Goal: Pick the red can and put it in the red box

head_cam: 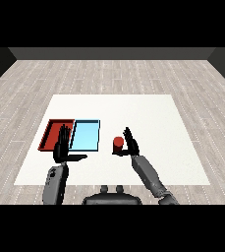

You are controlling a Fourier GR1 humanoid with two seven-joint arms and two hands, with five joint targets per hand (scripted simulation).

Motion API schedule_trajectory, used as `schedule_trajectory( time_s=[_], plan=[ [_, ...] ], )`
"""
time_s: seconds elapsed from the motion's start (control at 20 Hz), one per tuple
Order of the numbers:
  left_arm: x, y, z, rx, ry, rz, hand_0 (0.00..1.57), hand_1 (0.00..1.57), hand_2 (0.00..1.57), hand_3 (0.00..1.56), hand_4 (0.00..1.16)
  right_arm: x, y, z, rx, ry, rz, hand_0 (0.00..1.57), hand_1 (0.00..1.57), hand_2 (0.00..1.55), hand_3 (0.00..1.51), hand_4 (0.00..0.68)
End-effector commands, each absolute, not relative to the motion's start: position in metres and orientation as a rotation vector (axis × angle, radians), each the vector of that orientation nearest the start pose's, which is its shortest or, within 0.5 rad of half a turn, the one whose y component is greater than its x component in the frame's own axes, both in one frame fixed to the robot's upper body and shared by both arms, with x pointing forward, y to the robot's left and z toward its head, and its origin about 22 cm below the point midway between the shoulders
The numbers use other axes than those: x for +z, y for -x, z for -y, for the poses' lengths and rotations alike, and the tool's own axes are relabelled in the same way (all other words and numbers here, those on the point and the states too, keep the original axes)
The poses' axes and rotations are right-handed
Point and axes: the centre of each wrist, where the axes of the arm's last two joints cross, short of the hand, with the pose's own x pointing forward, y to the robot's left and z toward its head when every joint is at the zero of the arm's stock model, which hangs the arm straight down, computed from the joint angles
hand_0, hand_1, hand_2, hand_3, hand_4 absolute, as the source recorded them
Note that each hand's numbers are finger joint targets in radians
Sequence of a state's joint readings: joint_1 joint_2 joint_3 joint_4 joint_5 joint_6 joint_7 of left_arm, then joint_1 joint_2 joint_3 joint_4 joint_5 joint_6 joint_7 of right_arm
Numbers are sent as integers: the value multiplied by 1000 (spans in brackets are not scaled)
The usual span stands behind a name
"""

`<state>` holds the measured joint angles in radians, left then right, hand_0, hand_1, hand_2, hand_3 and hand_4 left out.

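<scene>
Can [118, 144], red and upright, stands just left of the right hand [131, 143], whose fingers are straight and not yet curled round it. Probably light, stiff and smooth-sided, best wrapped around its middle. Left hand [62, 147] is spread flat, holding nothing, over the red tray [51, 132].

We see the red can [118, 145], a short cylinder, standing upright on the white counter [153, 118], well right of the red tray [49, 132]. The red tray (shallow, with a raised rim) lies flat, edge to edge with the light blue tray [87, 134].
</scene>
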<state>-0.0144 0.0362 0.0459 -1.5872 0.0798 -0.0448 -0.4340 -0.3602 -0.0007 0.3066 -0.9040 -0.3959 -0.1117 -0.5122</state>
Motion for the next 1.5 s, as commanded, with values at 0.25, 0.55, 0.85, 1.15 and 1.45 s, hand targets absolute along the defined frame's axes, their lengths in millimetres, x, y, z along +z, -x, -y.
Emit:
schedule_trajectory(
  time_s=[0.25, 0.55, 0.85, 1.15, 1.45],
  plan=[
    [19, -244, -249, 57, 59, 2044, 0, 0, 0, 0, 0, -84, -302, 125, -21, -375, 1659, 0, 0, 0, 0, 0],
    [28, -251, -254, 65, 23, 2051, 0, 0, 0, 0, 0, -74, -306, 107, -9, -360, 1639, 0, 0, 0, 0, 0],
    [3, -251, -259, 54, 29, 2065, 0, 0, 0, 0, 0, -61, -309, 93, -24, -370, 1627, 0, 0, 0, 0, 0],
    [16, -253, -243, 48, 24, 2050, 0, 0, 0, 0, 0, -67, -319, 87, -36, -250, 1558, 0, 0, 0, 0, 0],
    [15, -244, -248, 50, 33, 2049, 0, 0, 0, 0, 0, -74, -317, 90, -8, -67, 1600, 1452, 1452, 1456, 1418, 612]
  ],
)
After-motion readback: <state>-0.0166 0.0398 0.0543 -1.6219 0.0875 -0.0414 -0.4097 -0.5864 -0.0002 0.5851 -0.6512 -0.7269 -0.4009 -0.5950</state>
